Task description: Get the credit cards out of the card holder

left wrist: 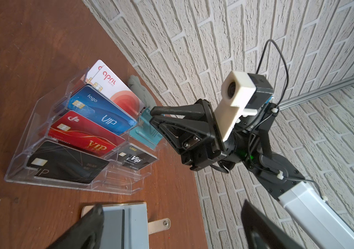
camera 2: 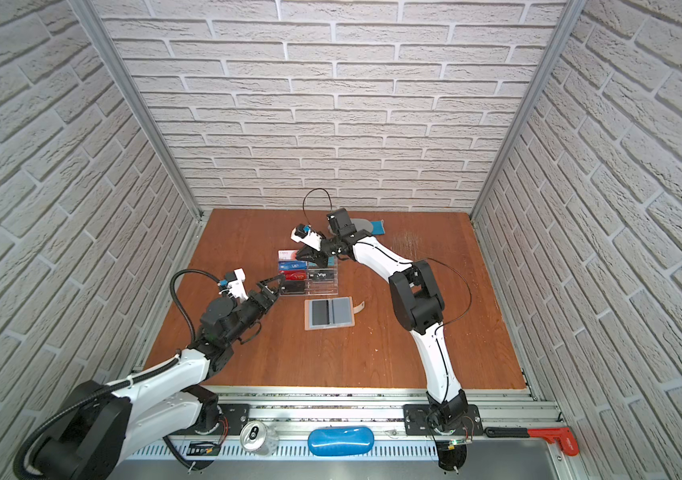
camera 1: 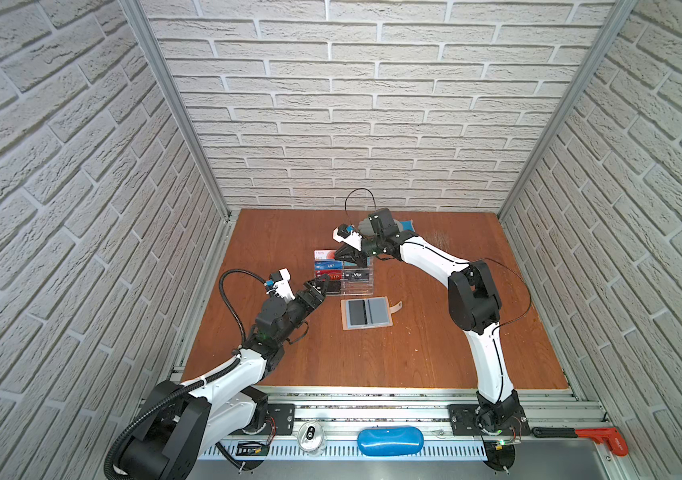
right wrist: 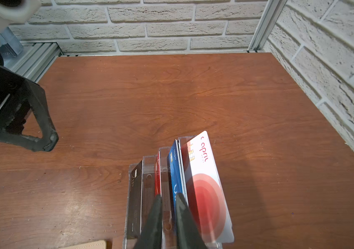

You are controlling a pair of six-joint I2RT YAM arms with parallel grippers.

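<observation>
The card holder (camera 1: 366, 313) lies open and flat on the table (camera 1: 435, 353), grey pages up and its strap out to the right. Neither gripper touches it. The credit cards (left wrist: 100, 112) sit in a clear stand (left wrist: 18, 170) just behind it, among them a teal card (left wrist: 148, 132). The right gripper (left wrist: 152, 117) reaches down to the teal card's top edge, its fingers a slim gap apart. Whether they pinch the card cannot be told. The left gripper (camera 2: 279, 287) hovers spread wide and empty at the stand's front left corner, near the holder but apart from it.
</observation>
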